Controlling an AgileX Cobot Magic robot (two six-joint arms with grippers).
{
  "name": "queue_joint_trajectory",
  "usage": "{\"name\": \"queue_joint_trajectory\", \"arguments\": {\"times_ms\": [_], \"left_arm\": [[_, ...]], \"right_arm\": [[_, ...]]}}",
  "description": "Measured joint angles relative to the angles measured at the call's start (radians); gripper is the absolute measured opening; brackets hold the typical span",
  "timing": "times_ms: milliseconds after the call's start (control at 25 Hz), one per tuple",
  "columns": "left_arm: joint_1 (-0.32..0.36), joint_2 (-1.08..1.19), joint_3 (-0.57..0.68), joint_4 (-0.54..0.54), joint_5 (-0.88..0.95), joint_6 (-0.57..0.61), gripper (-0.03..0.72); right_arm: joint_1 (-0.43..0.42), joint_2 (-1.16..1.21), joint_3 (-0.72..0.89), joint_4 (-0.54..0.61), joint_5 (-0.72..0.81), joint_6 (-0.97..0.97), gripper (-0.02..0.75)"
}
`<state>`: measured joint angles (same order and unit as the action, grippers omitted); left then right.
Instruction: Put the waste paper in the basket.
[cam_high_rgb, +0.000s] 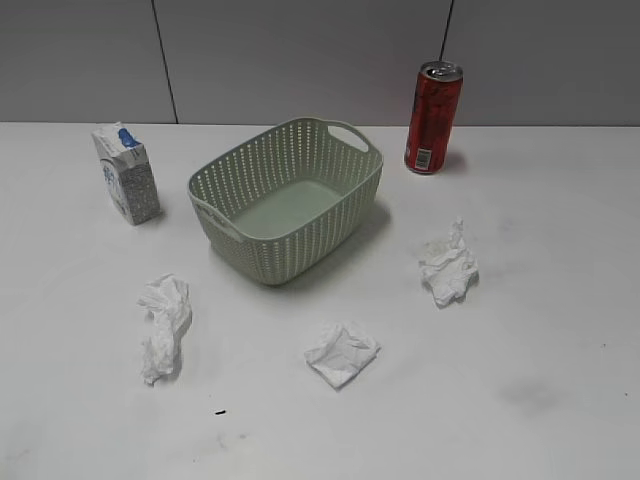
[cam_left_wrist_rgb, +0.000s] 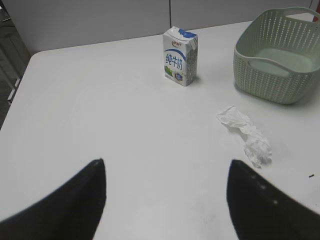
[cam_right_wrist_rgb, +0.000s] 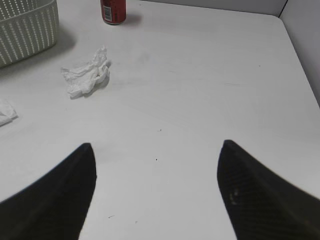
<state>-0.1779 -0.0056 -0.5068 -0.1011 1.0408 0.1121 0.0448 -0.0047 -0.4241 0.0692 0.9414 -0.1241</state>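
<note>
**Waste paper on table, basket unfilled**

Pale sage-green perforated plastic basket (cam_high_rgb: 286, 198): upper centre of exterior frame. Three crumpled white tissue wads: lower left (cam_high_rgb: 165, 326), lower centre (cam_high_rgb: 341, 352), centre right (cam_high_rgb: 448, 266). Left gripper (cam_left_wrist_rgb: 165, 172) and right gripper (cam_right_wrist_rgb: 155, 152): spread wide, holding nothing.

Three paper wads (cam_high_rgb: 165, 326), one basket (cam_high_rgb: 285, 196), one carton (cam_high_rgb: 126, 173), one can (cam_high_rgb: 433, 117).

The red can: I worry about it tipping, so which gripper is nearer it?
Right. The right gripper sees the red can at its view's far edge; the left gripper sees only a sliver of it.
</note>
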Motion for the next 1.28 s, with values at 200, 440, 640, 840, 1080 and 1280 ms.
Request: {"name": "queue_joint_trajectory", "arguments": {"times_ms": [200,440,640,840,1080,1280], "left_arm": [[0.000,0.000,0.000,0.000,0.000,0.000,0.552],[0.000,0.000,0.000,0.000,0.000,0.000,0.551],[0.000,0.000,0.000,0.005,0.000,0.000,0.551],[0.000,0.021,0.000,-0.018,-0.001,0.000,0.565],[0.000,0.171,-0.005,-0.064,-0.031,0.000,0.596],[0.000,0.369,-0.016,-0.121,-0.142,0.049,0.596]], "right_arm": [[0.000,0.000,0.000,0.000,0.000,0.000,0.572],[0.000,0.000,0.000,0.000,0.000,0.000,0.571],[0.000,0.000,0.000,0.000,0.000,0.000,0.571],[0.000,0.000,0.000,0.000,0.000,0.000,0.571],[0.000,0.000,0.000,0.000,0.000,0.000,0.571],[0.000,0.000,0.000,0.000,0.000,0.000,0.571]]}}
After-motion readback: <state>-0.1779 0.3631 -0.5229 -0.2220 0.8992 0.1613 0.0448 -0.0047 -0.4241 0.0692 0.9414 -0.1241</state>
